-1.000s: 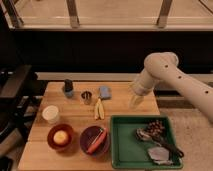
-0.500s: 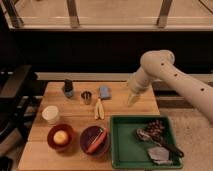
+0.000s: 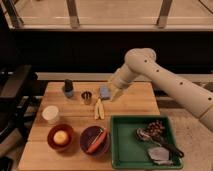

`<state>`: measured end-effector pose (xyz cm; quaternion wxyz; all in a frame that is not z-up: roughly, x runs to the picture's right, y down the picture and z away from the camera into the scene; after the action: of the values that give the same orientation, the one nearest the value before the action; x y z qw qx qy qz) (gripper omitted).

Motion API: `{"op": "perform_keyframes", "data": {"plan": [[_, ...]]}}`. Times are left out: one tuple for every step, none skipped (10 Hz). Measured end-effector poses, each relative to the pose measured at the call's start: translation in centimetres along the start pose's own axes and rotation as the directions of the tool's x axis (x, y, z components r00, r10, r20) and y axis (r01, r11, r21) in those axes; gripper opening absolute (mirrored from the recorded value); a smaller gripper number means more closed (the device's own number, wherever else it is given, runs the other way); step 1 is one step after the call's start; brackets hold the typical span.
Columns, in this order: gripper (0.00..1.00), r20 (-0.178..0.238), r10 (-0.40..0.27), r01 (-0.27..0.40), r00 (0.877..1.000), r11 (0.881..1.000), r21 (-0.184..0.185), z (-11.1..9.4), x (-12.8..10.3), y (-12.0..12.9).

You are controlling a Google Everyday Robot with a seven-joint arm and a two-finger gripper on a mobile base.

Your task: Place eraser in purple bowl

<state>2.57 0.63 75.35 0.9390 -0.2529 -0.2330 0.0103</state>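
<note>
1. The small dark grey upright eraser (image 3: 67,85) is seen back left, untouched.
2. The round dark purple bowl (image 3: 84,142) is found front centre.
3. The gripper (image 3: 116,94), open or closed cannot be told, is poised beside the light blue square block (image 3: 104,92); that could be grabbed mistakenly.

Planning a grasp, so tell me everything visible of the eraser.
The eraser is a small blackish block, upright at the back left of the table, left of the metal cup. A round blue piece lies at its base; contact is unclear. Its material cannot be told. Nothing holds it: the gripper is off to its right, by the light blue block.
</note>
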Motion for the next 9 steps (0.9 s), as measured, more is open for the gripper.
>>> {"op": "perform_keyframes", "data": {"plan": [[0.65, 0.014, -0.009, 0.009, 1.000, 1.000, 0.009, 1.1, -1.4, -0.8], [0.65, 0.026, -0.015, 0.015, 1.000, 1.000, 0.018, 2.1, -2.6, -1.6], [0.65, 0.043, -0.025, 0.024, 0.999, 0.999, 0.030, 3.6, -4.6, -2.7], [0.65, 0.061, -0.039, 0.036, 0.997, 0.998, 0.043, 4.9, -6.6, -3.8], [0.65, 0.081, -0.048, 0.045, 0.996, 0.998, 0.043, 6.0, -8.1, -4.6], [0.65, 0.095, -0.054, 0.050, 0.994, 0.998, 0.044, 6.6, -9.2, -5.0], [0.65, 0.094, -0.053, 0.049, 0.994, 0.998, 0.045, 6.6, -9.0, -5.1], [0.65, 0.094, -0.053, 0.049, 0.994, 0.998, 0.045, 6.6, -8.9, -5.0], [0.65, 0.094, -0.056, 0.052, 0.994, 0.998, 0.044, 6.6, -9.1, -5.0]]}}
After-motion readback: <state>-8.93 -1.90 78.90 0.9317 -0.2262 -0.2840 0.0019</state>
